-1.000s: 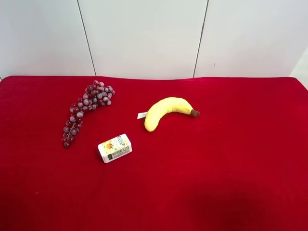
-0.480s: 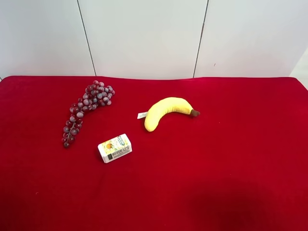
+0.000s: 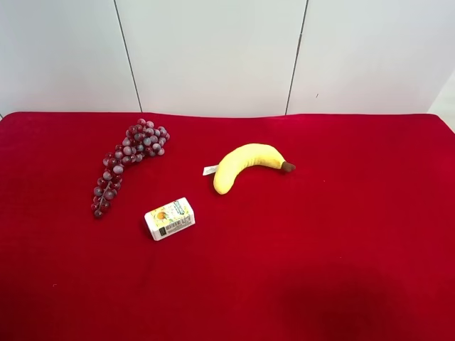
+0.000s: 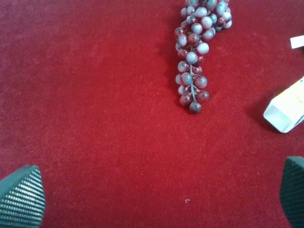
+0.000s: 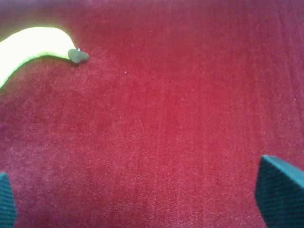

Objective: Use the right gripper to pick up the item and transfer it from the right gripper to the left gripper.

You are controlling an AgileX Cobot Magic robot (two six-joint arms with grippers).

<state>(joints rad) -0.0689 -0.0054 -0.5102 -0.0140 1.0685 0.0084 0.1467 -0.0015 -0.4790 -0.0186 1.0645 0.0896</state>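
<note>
Red cloth: covers the whole table up to the white panelled wall; wide bare stretches lie toward the exterior high view's right and along its near edge.
Grape bunch: purple, lying stretched out on the cloth, just beside the carton but apart from it; also seen in the left wrist view.
Banana: yellow plush with a dark stem tip and a small white tag at its other end; its writing is too small to read. It lies near the carton, not touching.
Item: small white juice carton lying on its side between grapes and banana; fruit picture and printed text show, none legible.
Left gripper: 2 ridged pads stand wide apart over bare cloth, holding nothing; a carton corner shows at the frame edge.
Right gripper: spread wide, empty, over open cloth near the banana's stem.
</note>
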